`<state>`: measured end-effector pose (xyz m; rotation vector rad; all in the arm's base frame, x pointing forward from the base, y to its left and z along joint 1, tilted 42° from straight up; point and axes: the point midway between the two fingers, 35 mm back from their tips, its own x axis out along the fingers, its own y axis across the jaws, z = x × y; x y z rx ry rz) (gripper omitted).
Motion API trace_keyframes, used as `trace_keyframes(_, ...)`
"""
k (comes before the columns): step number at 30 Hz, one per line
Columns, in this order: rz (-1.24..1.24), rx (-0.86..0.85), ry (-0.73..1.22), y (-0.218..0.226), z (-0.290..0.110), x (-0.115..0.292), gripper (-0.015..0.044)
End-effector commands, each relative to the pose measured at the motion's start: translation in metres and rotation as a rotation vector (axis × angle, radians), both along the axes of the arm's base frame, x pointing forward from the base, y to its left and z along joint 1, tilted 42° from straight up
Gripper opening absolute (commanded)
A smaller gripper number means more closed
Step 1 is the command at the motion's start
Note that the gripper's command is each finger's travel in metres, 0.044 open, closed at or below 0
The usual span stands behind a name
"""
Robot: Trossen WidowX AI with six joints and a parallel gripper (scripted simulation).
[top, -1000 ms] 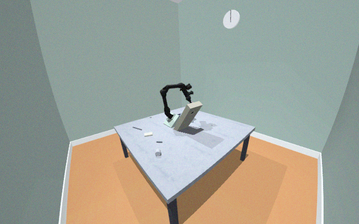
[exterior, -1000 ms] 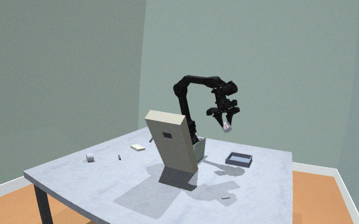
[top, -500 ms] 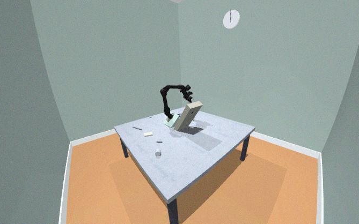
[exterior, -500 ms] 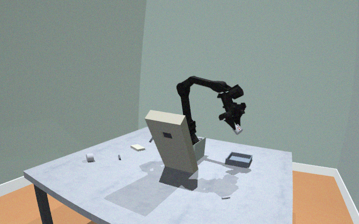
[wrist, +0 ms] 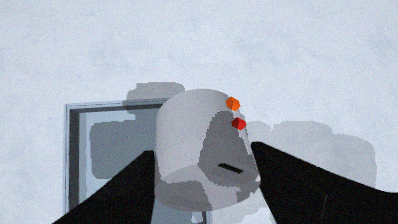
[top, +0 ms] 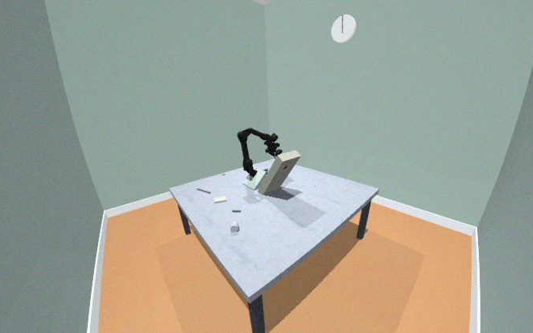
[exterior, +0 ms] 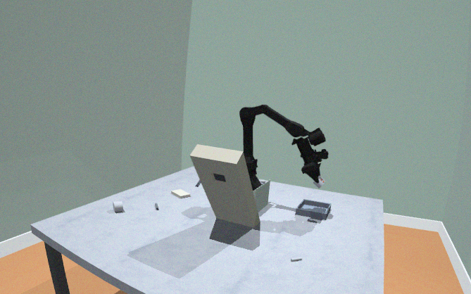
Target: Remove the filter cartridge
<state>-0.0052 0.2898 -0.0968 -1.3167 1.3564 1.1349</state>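
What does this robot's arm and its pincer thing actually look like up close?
The arm is matte black all over: slim rounded links joined by chunkier cylindrical joints, rising from a base behind the panel. The gripper is black too; in the wrist view its fingers are flat, dark, wedge-shaped blades. No cables, stripes or lettering can be made out on it.

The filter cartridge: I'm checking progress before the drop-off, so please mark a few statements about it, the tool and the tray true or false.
1. The tool is shut on the filter cartridge. True.
2. The cartridge rests on the tray floor. False: it hangs in the air above the table, carried by the arm.
3. The tray lies flat on the table, beside the service panel. True.
4. Two small red-orange markers show on the cartridge. True.
5. The service panel lies flat on the table. False: it stands leaning.
6. The wrist view shows no tray. False: the tray's rim shows behind the cartridge.
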Motion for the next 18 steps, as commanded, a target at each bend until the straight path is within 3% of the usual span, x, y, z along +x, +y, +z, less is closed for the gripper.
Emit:
trace_keyframes(1,0.066,-0.004,0.061,-0.015,-0.014,-0.022,0.0000)
trace_keyframes(8,0.182,-0.011,0.162,-0.045,-0.033,-0.057,0.0000)
trace_keyframes(18,0.185,-0.011,0.165,-0.068,-0.064,-0.060,0.0000)
